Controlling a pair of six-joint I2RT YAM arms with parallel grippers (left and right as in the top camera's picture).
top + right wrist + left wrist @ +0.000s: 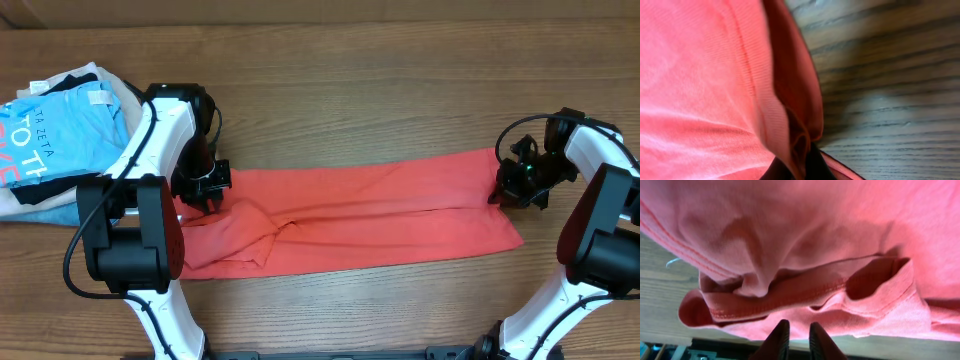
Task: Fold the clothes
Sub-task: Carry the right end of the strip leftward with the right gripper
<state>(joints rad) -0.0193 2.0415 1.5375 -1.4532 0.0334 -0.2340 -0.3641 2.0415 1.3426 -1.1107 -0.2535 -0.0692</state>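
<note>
Wooden table [350, 60], coral T-shirt [380, 210] stretched between left claw [205, 190] and right claw [510, 190]

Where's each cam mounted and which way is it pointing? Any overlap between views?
Overhead: fixed above the wooden table, looking straight down; both arms show, left gripper and right gripper at either end of the coral-red cotton T-shirt.
Left wrist: on left arm, looking past its fingers at bunched hem.
Right wrist: on right arm, fingers pinching the shirt's edge, table beyond.
Shared: all three show the T-shirt and table.
</note>
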